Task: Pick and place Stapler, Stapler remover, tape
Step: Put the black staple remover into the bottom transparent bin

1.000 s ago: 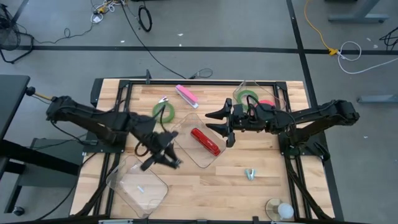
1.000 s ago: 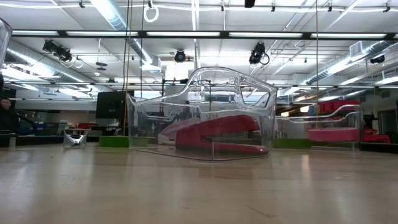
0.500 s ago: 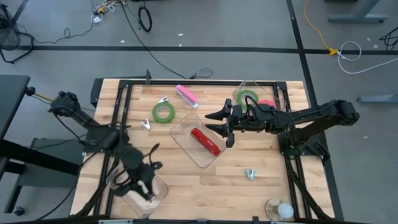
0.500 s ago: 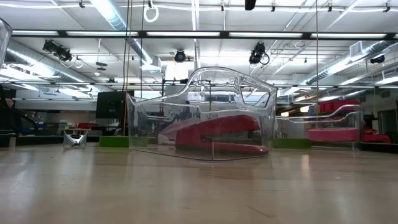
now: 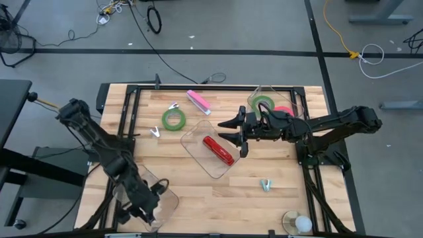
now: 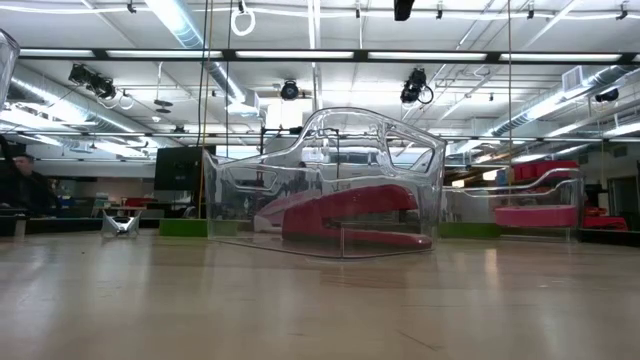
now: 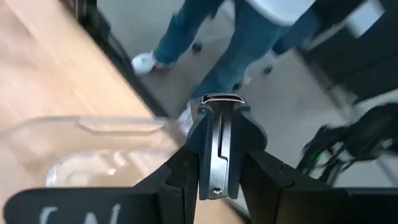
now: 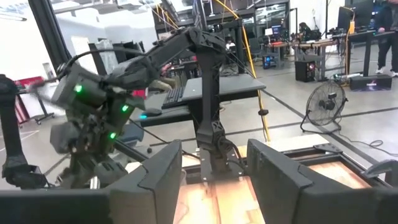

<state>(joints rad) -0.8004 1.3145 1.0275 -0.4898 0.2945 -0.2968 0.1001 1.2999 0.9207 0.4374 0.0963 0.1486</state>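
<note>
Gripping a metal staple remover (image 7: 219, 146) between closed fingers, the left gripper (image 5: 147, 210) hung above the clear near-left bin (image 5: 168, 203). Releasing low and centred would probably land it cleanly. The red stapler (image 5: 219, 150) lay in the middle bin (image 5: 192, 135). The right gripper (image 5: 236, 134) hovered open beside it. No readable lettering showed, though the wrist view was blurred.
</note>
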